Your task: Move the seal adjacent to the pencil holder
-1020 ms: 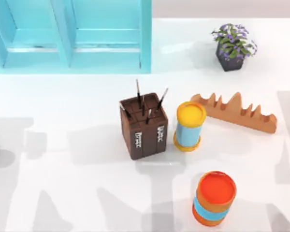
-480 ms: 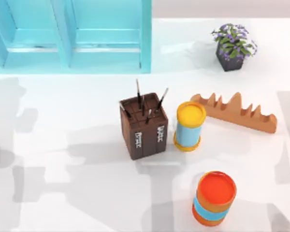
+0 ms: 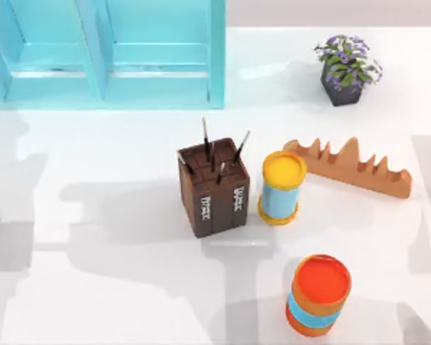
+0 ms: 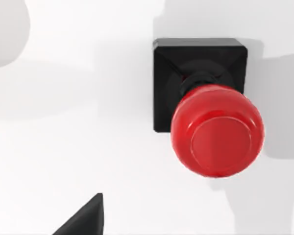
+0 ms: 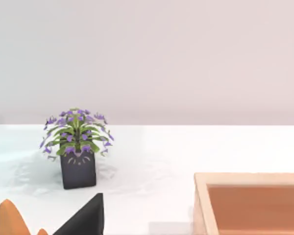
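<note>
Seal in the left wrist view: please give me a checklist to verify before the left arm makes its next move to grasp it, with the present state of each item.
1. Seal stands upright on its black base, red knob up: ok.
2. Seal lies below the left wrist camera on bare table, nothing touching it: ok.
3. Left fingers around the knob: not ok, one dark tip sits well apart from the seal.
4. Left fingers open enough for the knob: cannot tell.
5. Free table beside the pencil holder on the top view's left: ok; the yellow-topped blue cylinder stands close on its right.
6. Right arm out of the way, its camera facing the potted plant: ok.
</note>
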